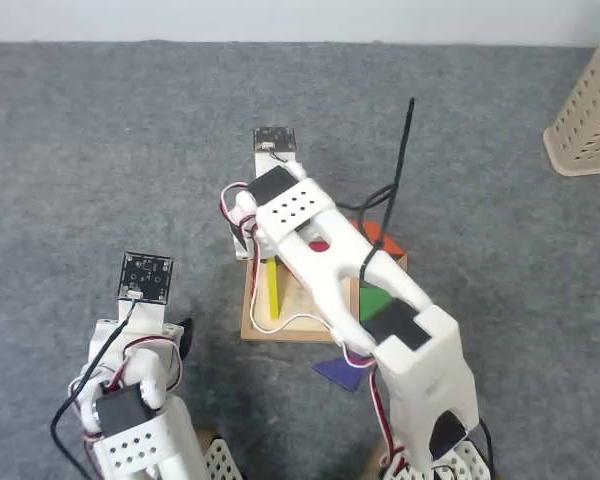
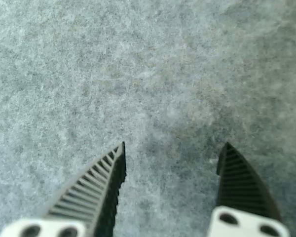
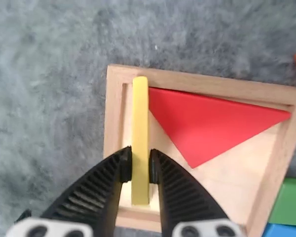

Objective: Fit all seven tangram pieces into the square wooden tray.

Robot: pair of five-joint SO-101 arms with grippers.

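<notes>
Yellow piece (image 3: 140,133): thin slab on edge inside the tray (image 3: 114,123), by its wall.
Right gripper (image 3: 139,153): clamped on it.
Left gripper (image 2: 174,145): we see it spread, off the tray.
High view: purple piece (image 1: 338,372) beside the tray.

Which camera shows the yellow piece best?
The right wrist view: the yellow piece stands on edge in the tray, pinched by the right gripper. The high view catches a thin yellow strip beside the arm; the left wrist view faces carpet.

square wooden tray (image 3: 114,123); yellow piece (image 3: 140,113) on edge along one inner wall, pinched in right gripper (image 3: 140,151); red triangle (image 3: 207,123) flat inside, beside it; green piece (image 3: 292,200) just outside rim; purple piece (image 1: 340,372) near tray
</notes>
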